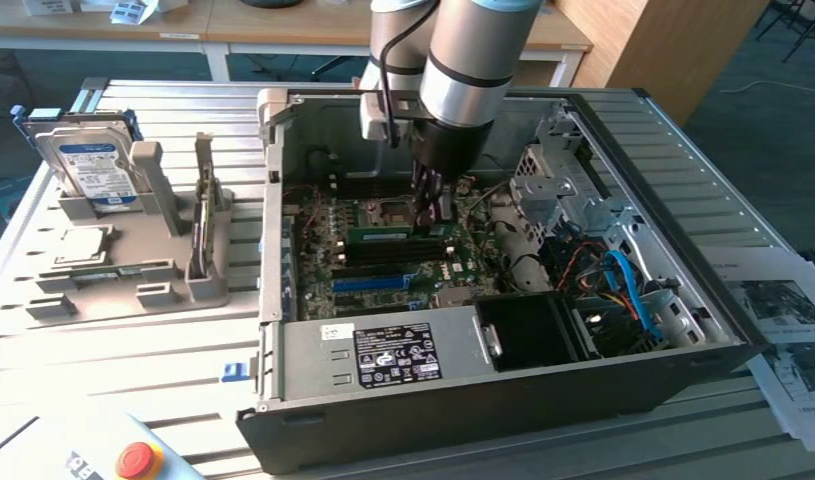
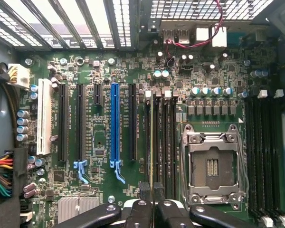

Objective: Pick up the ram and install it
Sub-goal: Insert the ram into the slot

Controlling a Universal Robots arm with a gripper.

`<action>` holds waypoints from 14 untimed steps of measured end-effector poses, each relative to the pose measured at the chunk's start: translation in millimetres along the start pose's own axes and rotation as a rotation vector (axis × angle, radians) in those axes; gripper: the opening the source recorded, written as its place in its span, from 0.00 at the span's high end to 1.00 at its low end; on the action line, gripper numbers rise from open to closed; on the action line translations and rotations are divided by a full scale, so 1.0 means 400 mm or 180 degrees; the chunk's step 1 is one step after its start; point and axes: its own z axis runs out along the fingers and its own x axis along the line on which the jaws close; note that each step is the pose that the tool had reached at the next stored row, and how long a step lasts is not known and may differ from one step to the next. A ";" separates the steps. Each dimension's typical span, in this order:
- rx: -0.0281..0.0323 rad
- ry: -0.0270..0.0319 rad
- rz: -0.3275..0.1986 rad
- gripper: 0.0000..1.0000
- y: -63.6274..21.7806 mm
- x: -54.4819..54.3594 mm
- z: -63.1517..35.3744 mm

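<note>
there, mid-frame inside the open computer case [image 1: 514, 400], the gripper [image 1: 431, 222] is pinched narrow on the ram [image 1: 380, 233] above black memory slots [image 2: 167, 142].

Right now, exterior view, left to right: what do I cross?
Hard drive → thin upright card → gripper, shut on the ram → blue cable → printed sheets.

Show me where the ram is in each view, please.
Exterior view: the ram is the green stick across the motherboard's middle, at the tool.
Wrist view: the ram stands edge-on among the black slots, gripped by the tool.
Shared landmark: the blue slot.
</note>
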 end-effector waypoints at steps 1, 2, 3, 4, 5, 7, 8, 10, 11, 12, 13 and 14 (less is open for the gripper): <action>0.0000 0.0000 0.0000 0.88 0.000 0.000 0.003; 0.0000 0.0000 0.0000 0.88 0.000 0.000 0.006; 0.0000 0.0000 0.0000 0.88 -0.001 0.000 0.008; 0.0000 0.0000 0.0000 0.88 -0.001 0.000 0.011; 0.0000 0.0000 0.0000 0.88 -0.001 0.000 0.013; 0.0000 0.0000 0.0000 0.88 -0.001 0.000 0.016; 0.0000 0.0000 0.0000 0.88 -0.001 0.001 0.018; 0.0000 0.0000 0.0000 0.88 -0.001 0.001 0.020; 0.0000 0.0000 0.0000 0.88 -0.001 0.001 0.021; 0.0000 0.0000 0.0000 0.88 -0.001 0.001 0.023; 0.0000 0.0000 0.0000 0.88 -0.002 0.001 0.025; 0.0000 0.0000 0.0000 0.88 -0.002 0.001 0.026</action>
